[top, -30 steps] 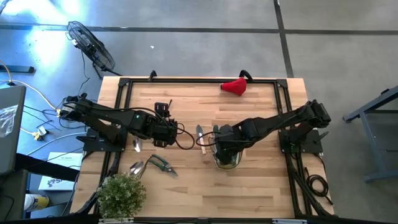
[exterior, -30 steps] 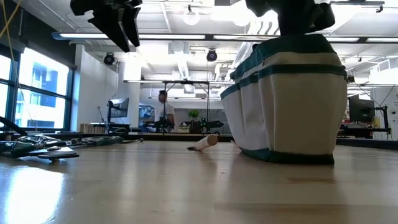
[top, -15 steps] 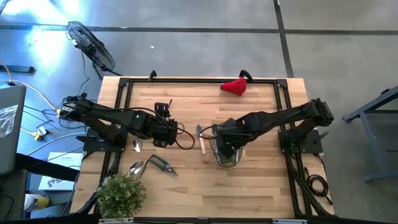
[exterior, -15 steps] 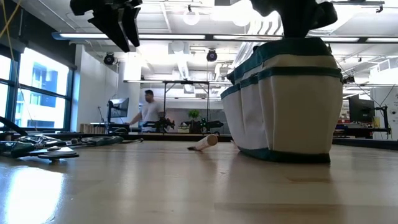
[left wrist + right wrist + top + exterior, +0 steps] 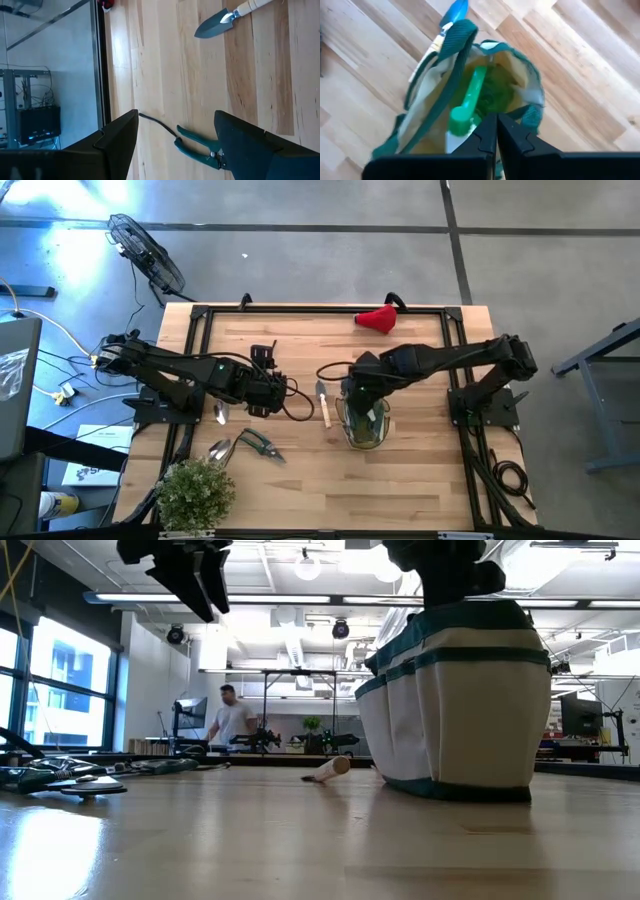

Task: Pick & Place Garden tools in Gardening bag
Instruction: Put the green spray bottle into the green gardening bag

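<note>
right end effector clear of the bag, tools left on the counter

while the right end effector (image 5: 362, 383) hangs just above the mouth of the gardening bag (image 5: 365, 423), its fingers (image 5: 489, 131) are pressed together with nothing between them. below it, in the right wrist view, a green spray bottle (image 5: 469, 102) lies inside the bag, so that item looks delivered. the bag stands upright on the counter (image 5: 420, 470), right of centre.

the left end effector (image 5: 268, 392) hovers off the surface near the middle left, fingers (image 5: 117, 137) spread and empty. its wrist view shows a teal-handled pruner (image 5: 200, 148) on the boards between them, and a wooden-handled trowel (image 5: 321, 401) farther off, lying just beside the bag. more tools rest toward the near left: silver scoops (image 5: 218, 450), close to the potted plant (image 5: 196, 492), which is not part of the job. a red piece (image 5: 377, 318) sits near the far edge.

the step in hand seems to be clearing the right arm away and fetching the next tool. to do it well, lift straight up first so the strap is not snagged and the soft bag tipped. the trowel is the nearest pick; grip the handle near the blade so it hangs steady, then lower it in blade first.
</note>
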Motion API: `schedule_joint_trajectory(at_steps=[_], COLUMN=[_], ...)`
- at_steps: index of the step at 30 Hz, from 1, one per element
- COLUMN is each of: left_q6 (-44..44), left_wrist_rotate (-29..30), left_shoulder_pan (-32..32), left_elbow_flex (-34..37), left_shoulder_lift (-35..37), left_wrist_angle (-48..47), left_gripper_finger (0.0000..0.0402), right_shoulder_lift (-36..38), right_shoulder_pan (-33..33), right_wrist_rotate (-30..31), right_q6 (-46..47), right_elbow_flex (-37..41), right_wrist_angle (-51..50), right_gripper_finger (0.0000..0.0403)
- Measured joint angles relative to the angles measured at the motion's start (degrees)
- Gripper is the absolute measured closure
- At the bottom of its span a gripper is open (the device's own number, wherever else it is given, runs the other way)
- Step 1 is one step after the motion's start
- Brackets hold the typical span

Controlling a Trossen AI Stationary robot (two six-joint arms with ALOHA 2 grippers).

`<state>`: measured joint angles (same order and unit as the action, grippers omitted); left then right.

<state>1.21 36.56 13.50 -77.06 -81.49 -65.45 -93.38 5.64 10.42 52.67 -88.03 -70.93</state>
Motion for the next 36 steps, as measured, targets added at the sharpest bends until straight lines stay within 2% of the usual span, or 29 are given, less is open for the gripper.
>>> schedule_joint_trajectory(at_steps=[6,10,15,20,24,36], left_q6=[0.29,0.99,1.62,3.59,3.57,2.82], left_wrist_rotate=[0.01,0.05,0.49,1.09,1.07,-0.51], left_shoulder_pan=[0.00,0.00,0.00,0.00,0.00,-0.02], left_elbow_flex=[0.00,0.00,0.00,0.00,0.00,0.00], left_shoulder_lift=[0.00,0.00,0.00,0.00,0.00,0.00], left_wrist_angle=[-0.20,-0.22,-0.13,1.58,1.51,1.40], left_gripper_finger=[0.0149,0.0149,0.0149,0.0149,0.0149,0.0149], right_shoulder_lift=[0.92,2.96,3.44,3.08,3.08,1.45], right_shoulder_pan=[0.77,3.06,6.76,7.61,7.39,8.70], right_wrist_rotate=[0.13,-2.84,-6.67,-5.68,-2.45,-2.77], right_q6=[0.94,6.62,10.33,9.87,9.15,10.20], right_elbow_flex=[0.00,0.00,0.00,0.00,0.00,0.00], right_wrist_angle=[-2.32,-5.38,-2.59,1.54,1.58,2.27], right_gripper_finger=[0.0400,0.0400,0.0400,0.0399,0.0400,0.0400])
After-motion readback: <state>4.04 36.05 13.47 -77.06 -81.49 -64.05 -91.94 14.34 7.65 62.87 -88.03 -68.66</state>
